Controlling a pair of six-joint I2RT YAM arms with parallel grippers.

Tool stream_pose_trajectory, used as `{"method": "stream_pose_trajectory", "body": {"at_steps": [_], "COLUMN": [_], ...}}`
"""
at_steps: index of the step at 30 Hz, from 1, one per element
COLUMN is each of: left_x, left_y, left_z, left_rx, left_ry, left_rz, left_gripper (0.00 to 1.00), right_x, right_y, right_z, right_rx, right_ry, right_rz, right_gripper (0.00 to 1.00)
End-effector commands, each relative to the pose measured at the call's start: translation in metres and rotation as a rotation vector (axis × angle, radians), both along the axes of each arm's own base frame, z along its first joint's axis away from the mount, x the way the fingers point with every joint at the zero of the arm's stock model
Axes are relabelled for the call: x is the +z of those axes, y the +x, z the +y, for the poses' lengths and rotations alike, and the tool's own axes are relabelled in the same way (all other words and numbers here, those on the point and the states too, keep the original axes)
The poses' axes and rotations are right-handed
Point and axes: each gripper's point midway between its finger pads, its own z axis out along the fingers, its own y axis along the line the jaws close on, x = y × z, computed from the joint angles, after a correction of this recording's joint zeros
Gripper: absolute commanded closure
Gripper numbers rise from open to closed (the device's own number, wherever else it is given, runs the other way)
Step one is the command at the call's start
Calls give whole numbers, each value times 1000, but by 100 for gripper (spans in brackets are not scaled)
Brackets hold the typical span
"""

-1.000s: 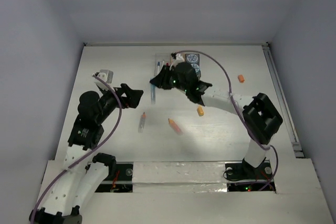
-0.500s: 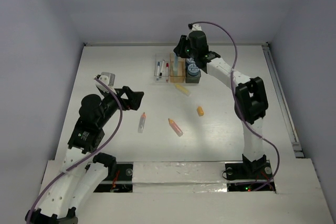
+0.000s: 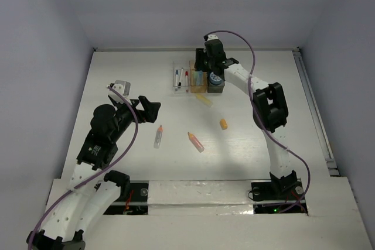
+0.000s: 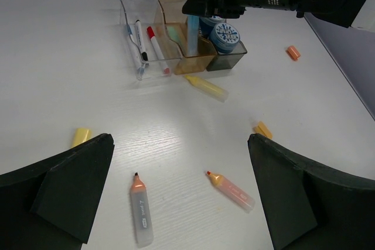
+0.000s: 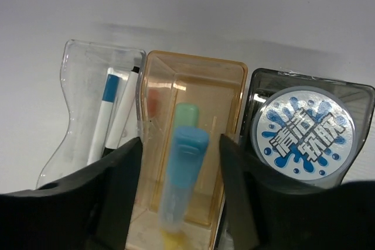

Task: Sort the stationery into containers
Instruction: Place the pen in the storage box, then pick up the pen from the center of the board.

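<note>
The three joined containers (image 3: 194, 89) stand at the back middle. My right gripper (image 3: 203, 74) hangs over the orange bin (image 5: 231, 92). In the right wrist view its jaws (image 5: 180, 141) stand apart, and a blurred blue-capped marker (image 5: 186, 162) sits between them with a gap on each side, upright in the orange bin beside a green one (image 5: 188, 113). The clear bin (image 5: 79, 74) holds thin pens (image 5: 109, 109). The dark grey bin (image 5: 351, 89) holds a blue-white roll (image 5: 304, 130). My left gripper (image 3: 153, 109) is open and empty above the table (image 4: 180, 139).
Loose on the table are a grey marker with an orange tip (image 4: 140, 209), an orange marker (image 4: 231, 188), a yellow marker (image 4: 208, 88), a yellow-orange cap (image 4: 262, 129), a yellow cap (image 4: 81, 137) and an orange cap (image 4: 293, 52). The right arm (image 3: 266, 106) reaches over the right side.
My right arm swung from the table's middle to the bins with the blue marker. Its jaws now stand apart around the marker in the orange bin. The left arm barely moved.
</note>
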Motion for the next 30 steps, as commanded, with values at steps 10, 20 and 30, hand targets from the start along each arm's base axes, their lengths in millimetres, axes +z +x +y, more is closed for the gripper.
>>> {"method": "stream_pose_trajectory", "body": {"at_steps": [10,20,30], "left_x": [17,23,34], "left_y": [3,4,0], "left_z": [2,16,30], "left_rx": [21,95,150], "left_ry": [-13,-18,-38], "left_rz": [-50,-62,-101], "left_gripper": [1,1,1], "right_x": [102,34,-7], "right_y": [-44,-242,-344], "right_z": [6,50,113], "right_rx": [111,363,505], "right_ry": [57,52,29], "right_rz": [-138,81,215], "right_gripper": [23,24,22]}}
